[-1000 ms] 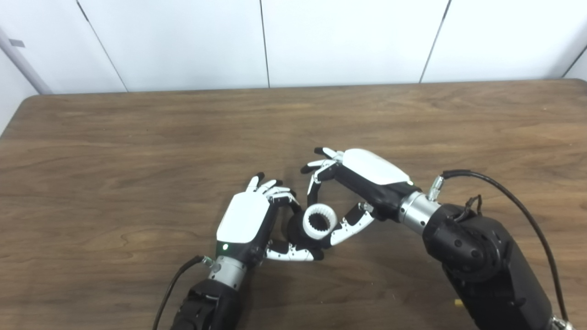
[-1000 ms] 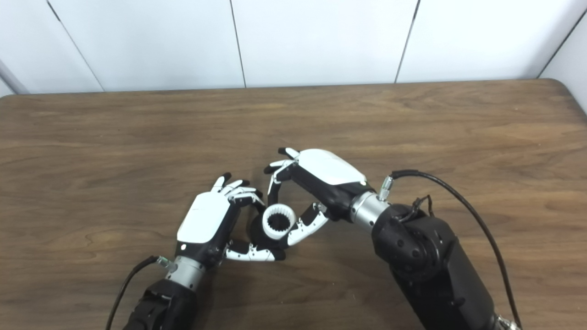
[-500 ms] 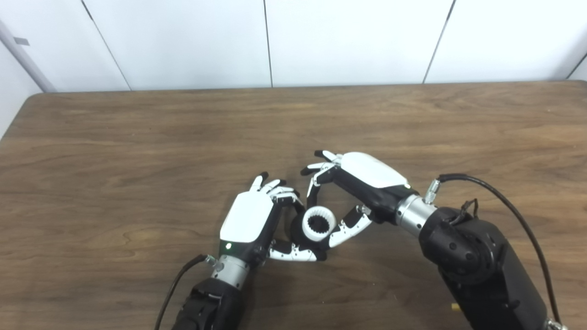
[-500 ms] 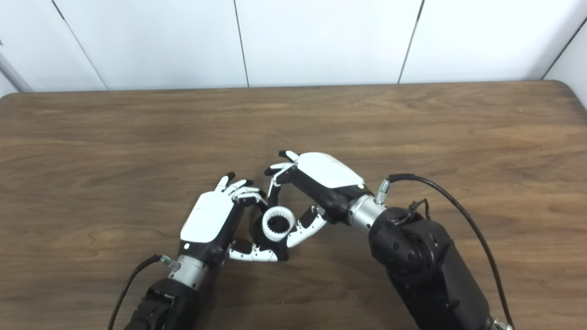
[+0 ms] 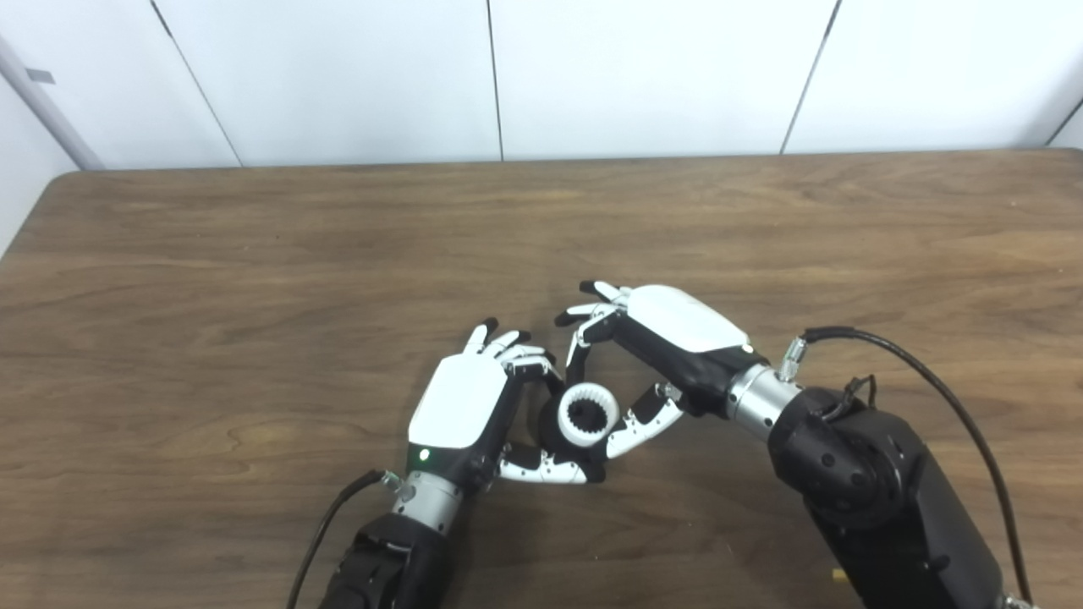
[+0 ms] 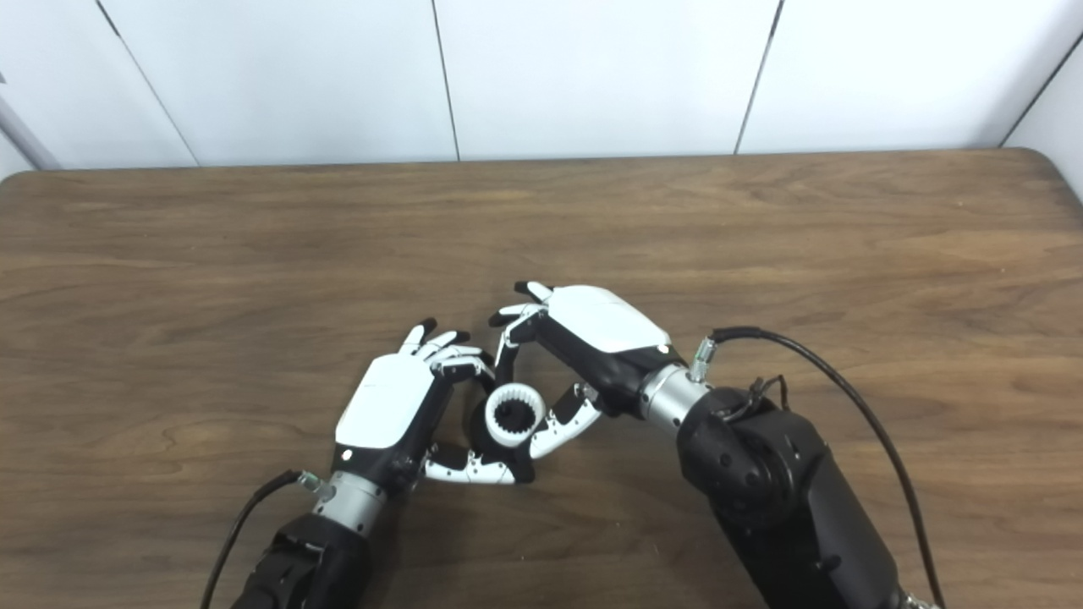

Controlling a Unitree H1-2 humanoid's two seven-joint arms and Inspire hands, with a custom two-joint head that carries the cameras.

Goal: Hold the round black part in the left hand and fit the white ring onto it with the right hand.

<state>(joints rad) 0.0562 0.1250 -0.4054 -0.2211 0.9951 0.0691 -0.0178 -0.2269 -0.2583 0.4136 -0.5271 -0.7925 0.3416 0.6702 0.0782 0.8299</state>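
My left hand [image 5: 461, 402] is shut on the round black part [image 5: 552, 427], gripping it between fingers and thumb low over the table near its front middle. The white ring [image 5: 589, 414], toothed on the inside, is over the black part's top, a little to its right. My right hand [image 5: 668, 334] reaches in from the right; one finger above and the thumb below pinch the ring's rim, so the hand is shut on it. Most of the black part is hidden behind the ring and my left fingers. In the right eye view the ring [image 6: 514, 414] shows the same placement.
The brown wooden table [image 5: 254, 254] runs to a white panelled wall [image 5: 592, 76] at the back. A black cable [image 5: 922, 372] loops off my right forearm over the table's right side. Another cable [image 5: 326, 524] trails from my left wrist.
The view has shifted slightly. Both hands with the ring and black part stay together; the right hand has sunk a little lower and closer to the left hand.
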